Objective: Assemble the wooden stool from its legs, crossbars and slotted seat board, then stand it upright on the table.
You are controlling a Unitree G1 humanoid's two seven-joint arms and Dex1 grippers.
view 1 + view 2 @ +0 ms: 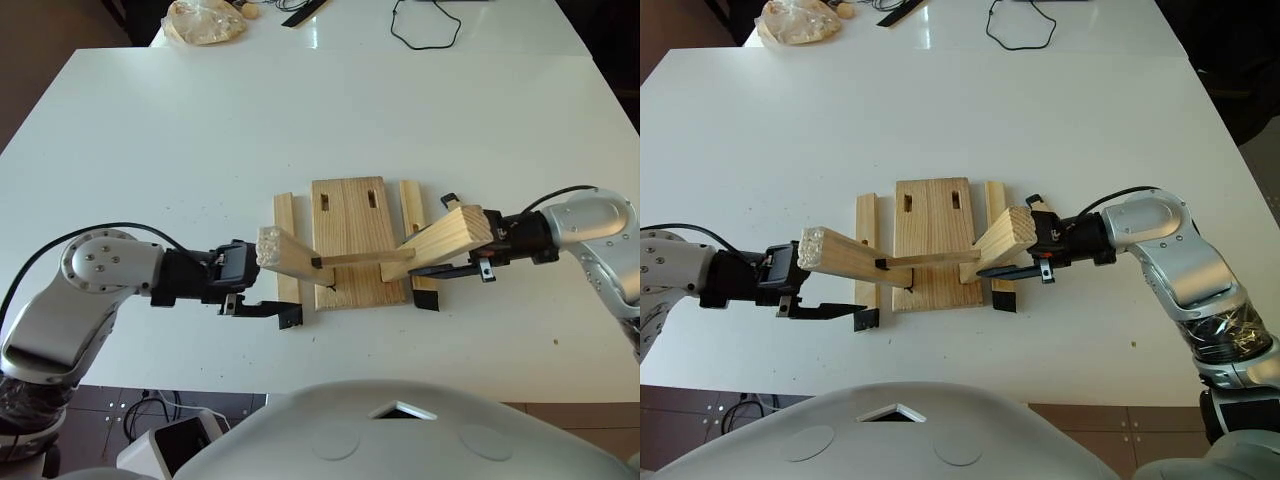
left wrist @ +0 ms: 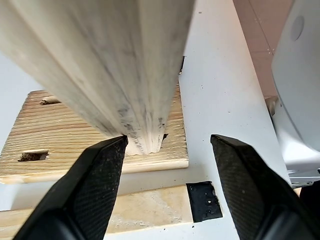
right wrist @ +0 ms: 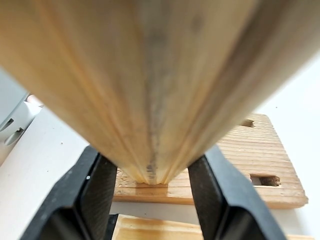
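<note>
The slotted seat board (image 1: 348, 215) lies flat mid-table, with a loose leg (image 1: 285, 225) along its left side and another (image 1: 411, 200) along its right. Above it, two tilted legs are joined by a thin crossbar (image 1: 355, 260). The left tilted leg (image 1: 290, 255) has its low end on the board. My left gripper (image 2: 169, 145) is open: one finger (image 2: 95, 190) touches that leg and the other (image 2: 250, 190) stands apart from it. My right gripper (image 3: 150, 167) is shut on the right tilted leg (image 1: 448, 238), with a finger (image 3: 85, 195) tight against each side.
Black pads mark the near ends of the flat legs (image 1: 290, 318) (image 1: 426, 300). A bag (image 1: 205, 22) and a black cable (image 1: 425, 30) lie on the far table behind. The white table (image 1: 200, 150) has open room to the left and at the back.
</note>
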